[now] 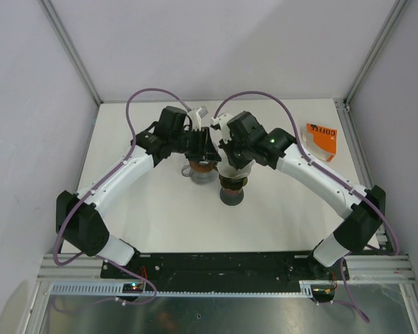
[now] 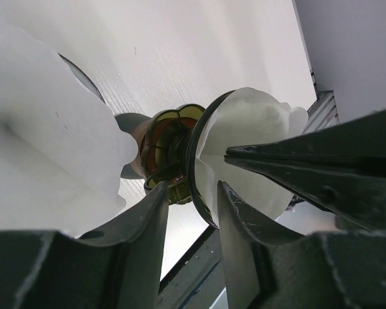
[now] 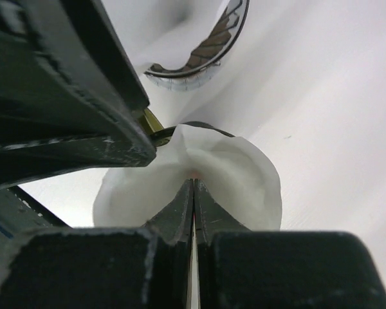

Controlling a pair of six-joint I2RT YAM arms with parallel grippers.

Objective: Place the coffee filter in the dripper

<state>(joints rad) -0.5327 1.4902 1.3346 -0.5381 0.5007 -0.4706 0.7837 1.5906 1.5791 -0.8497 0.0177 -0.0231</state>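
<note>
Left wrist: the left gripper [image 2: 192, 193] stands half-spread, its fingers straddling the dark rim of the amber dripper [image 2: 166, 151]. I cannot tell whether they press it. The coffee filter [image 2: 251, 132] bulges from that rim, at 1 o'clock from the fingertips.

Right wrist: the right gripper [image 3: 193, 190] is pinched tight on the filter, with paper fanning toward 12 o'clock.

Top: both grippers meet just past the centre of the table [image 1: 146, 223], partly hiding the filter.

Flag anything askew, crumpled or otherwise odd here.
The white coffee filter looks crumpled, not a neat cone: the right pincer is shut on a fold of it, and its lobes bulge over the dripper rim, which the left pincer straddles. Nothing spilled.
</note>
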